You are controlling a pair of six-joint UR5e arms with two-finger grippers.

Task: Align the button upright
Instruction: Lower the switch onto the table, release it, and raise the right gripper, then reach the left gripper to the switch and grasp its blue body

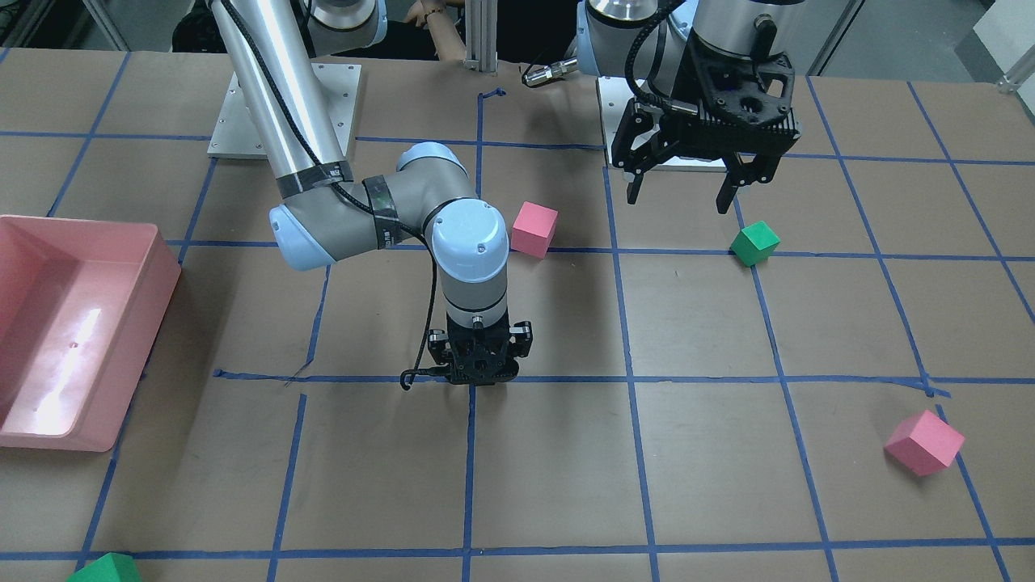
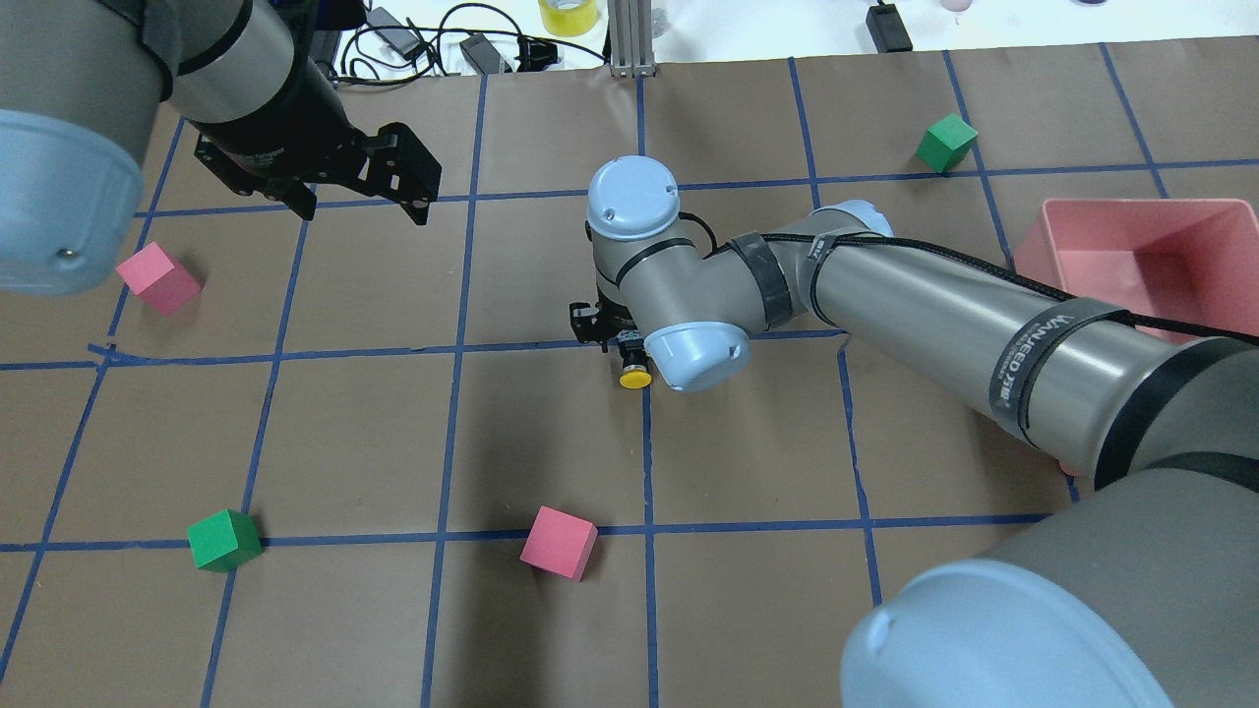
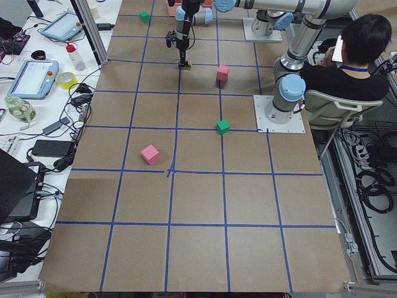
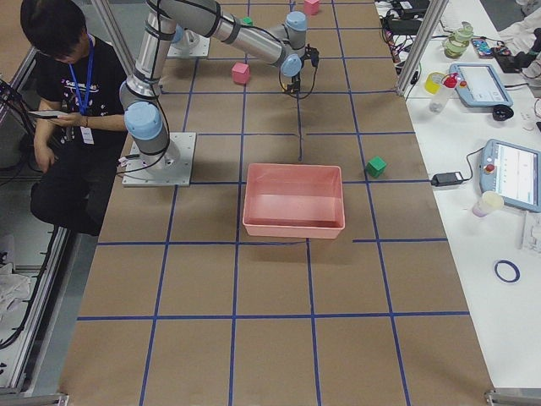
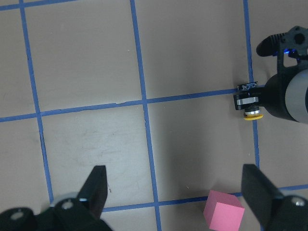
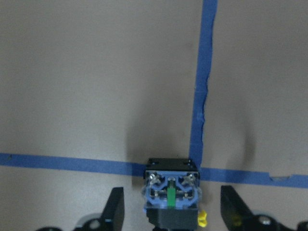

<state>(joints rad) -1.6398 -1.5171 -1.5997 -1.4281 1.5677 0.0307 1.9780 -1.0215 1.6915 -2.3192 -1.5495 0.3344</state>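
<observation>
- The button [image 2: 634, 377] lies on its side by a crossing of blue tape lines [image 2: 531, 347] near the table's middle. In the overhead view its yellow cap points to 6 o'clock.
- The right gripper [image 6: 173, 195] stands over it, fingers spread, with a gap either side of the base block.
- The left gripper [image 5: 173, 169] hangs at 10 o'clock from the button, fingers wide apart and holding nothing.
- A pink cube [image 2: 559, 543] sits at 7 o'clock, well apart.

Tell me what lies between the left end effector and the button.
Nothing: from left end effector to button, only bare table with blue tape, overhead view.
</observation>
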